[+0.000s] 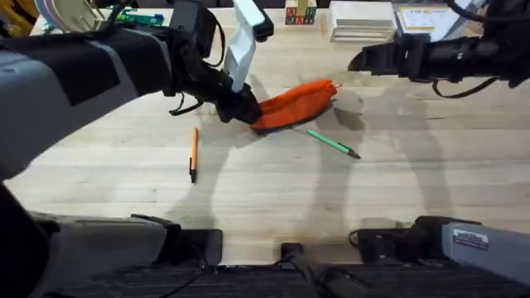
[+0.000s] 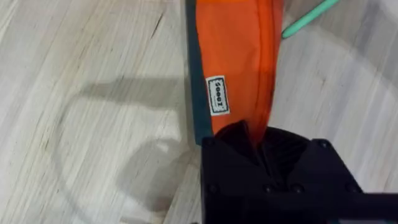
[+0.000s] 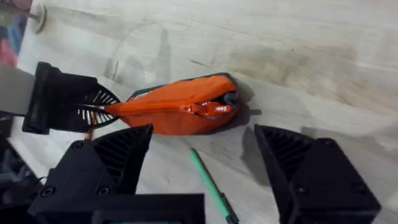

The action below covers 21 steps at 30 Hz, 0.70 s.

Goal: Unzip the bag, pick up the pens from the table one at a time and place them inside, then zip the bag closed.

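Observation:
The orange bag [image 1: 296, 103] lies on the table [image 1: 265, 190] at centre back. My left gripper [image 1: 242, 108] is shut on its left end; the left wrist view shows the fabric [image 2: 239, 56] pinched between the fingers [image 2: 252, 134]. In the right wrist view the bag [image 3: 174, 102] looks zipped, its pull tab [image 3: 214, 110] at the end away from the left gripper [image 3: 93, 106]. My right gripper [image 3: 205, 140] hovers open above and beyond that end, holding nothing. The green pen [image 1: 334, 143] lies just in front of the bag. The orange pen [image 1: 194, 153] lies to the left.
Stacked papers and boxes [image 1: 362, 20] and small blocks [image 1: 300, 13] sit along the table's far edge. Bare wood stretches in front of the pens toward the arm bases [image 1: 281, 248].

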Available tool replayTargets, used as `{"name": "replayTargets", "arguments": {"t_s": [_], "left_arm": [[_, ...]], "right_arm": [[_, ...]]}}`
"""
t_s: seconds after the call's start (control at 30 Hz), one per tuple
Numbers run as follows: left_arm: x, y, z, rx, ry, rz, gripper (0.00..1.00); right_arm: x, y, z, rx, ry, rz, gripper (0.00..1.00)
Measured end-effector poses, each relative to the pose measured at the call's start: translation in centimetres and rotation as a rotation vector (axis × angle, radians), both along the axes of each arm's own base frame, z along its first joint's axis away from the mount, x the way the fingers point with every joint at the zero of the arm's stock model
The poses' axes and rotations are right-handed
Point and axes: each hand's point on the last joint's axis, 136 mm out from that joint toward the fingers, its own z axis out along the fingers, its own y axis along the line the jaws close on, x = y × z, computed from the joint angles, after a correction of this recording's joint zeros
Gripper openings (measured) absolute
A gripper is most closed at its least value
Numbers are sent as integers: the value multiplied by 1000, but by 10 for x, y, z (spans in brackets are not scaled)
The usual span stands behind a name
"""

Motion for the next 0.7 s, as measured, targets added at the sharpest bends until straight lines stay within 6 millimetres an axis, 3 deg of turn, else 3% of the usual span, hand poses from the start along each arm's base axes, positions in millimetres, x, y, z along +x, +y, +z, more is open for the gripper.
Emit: {"name": "replayTargets", "arguments": {"t_s": [0.47,0.7], "left_arm": [[0,0,0,0,0,0,42],[0,0,0,0,-1,0,42]], "right_arm": [[13,20,-41,184,124,84,995],[18,23,-51,215,139,98,995]]}}
